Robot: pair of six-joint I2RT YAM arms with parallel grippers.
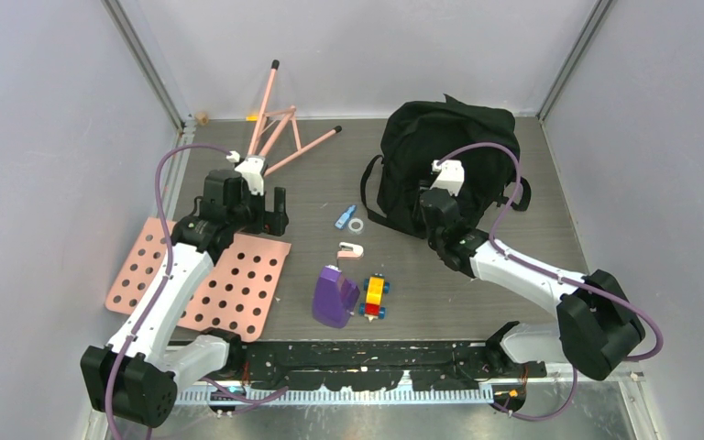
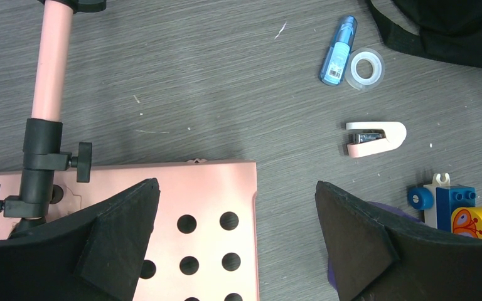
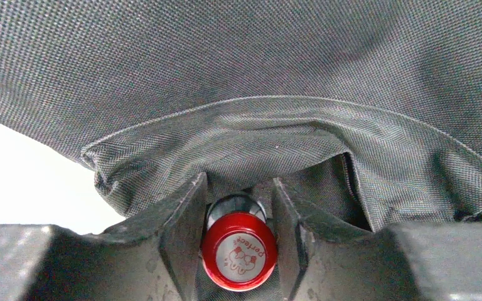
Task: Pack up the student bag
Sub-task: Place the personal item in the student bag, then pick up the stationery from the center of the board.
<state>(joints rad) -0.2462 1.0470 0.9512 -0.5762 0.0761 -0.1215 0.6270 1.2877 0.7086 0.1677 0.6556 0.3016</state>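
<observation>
The black student bag (image 1: pixel 449 147) stands at the back right, and its grey-black fabric fills the right wrist view (image 3: pixel 257 75). My right gripper (image 1: pixel 429 213) presses against the bag's front. In its own view the gripper (image 3: pixel 238 183) is partly open around a small red-capped stamp (image 3: pixel 239 251) at the mouth of a fabric pocket. My left gripper (image 1: pixel 273 213) is open and empty. In the left wrist view it (image 2: pixel 236 185) hovers over the right edge of a pink perforated plate (image 2: pixel 207 194).
On the table lie a blue tube (image 1: pixel 341 217), a tape roll (image 1: pixel 357 225), a pink-white stapler (image 1: pixel 350 250), a purple container (image 1: pixel 335 297) and toy blocks (image 1: pixel 374 297). The pink plate (image 1: pixel 238 284) lies front left, with pink stand legs (image 1: pixel 275 128) behind it.
</observation>
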